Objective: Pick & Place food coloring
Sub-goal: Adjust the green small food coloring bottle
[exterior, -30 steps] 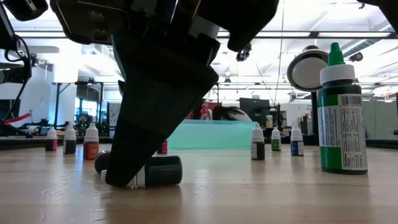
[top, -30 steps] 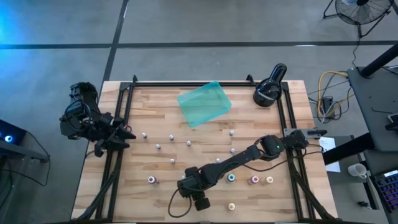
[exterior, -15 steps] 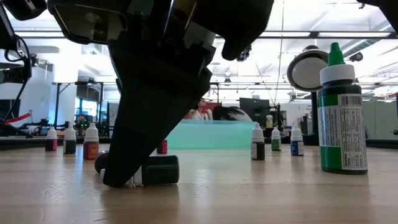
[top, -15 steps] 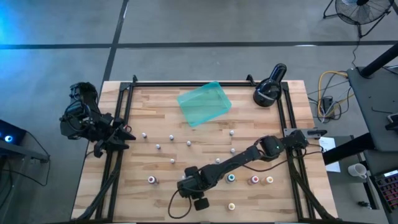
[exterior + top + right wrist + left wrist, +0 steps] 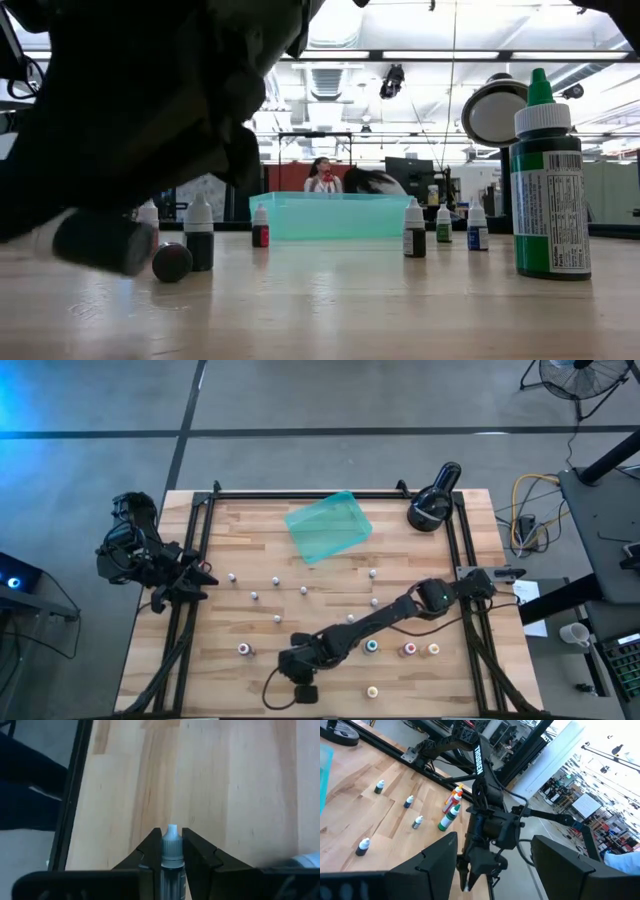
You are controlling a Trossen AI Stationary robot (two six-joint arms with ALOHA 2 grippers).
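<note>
- Right wrist view: right gripper (image 5: pixel 171 854) is closed on a small bottle (image 5: pixel 171 851), white cap pointing forward, over bare table (image 5: pixel 240 780). The low view also shows this grip, blurred, at its left edge.
- High view: right gripper (image 5: pixel 297 672) sits at the near table edge, left of centre. Left gripper (image 5: pixel 200 578) waits at the left edge, fingers spread wide, holding nothing.
- Low view only: a green bottle (image 5: pixel 551 180) stands close to the camera; a person (image 5: pixel 322 175) shows in the room behind the tray (image 5: pixel 330 215).
- Left wrist view: a cluster of bottles (image 5: pixel 452 805) lies to the left of the right arm.
- Count, high view: about thirteen bottles loose on the table; one teal tray (image 5: pixel 328 526); one black lamp (image 5: pixel 434 501).
- Change from one second ago: the right gripper has moved slightly left and nearer the table edge, and has closed on the bottle.
</note>
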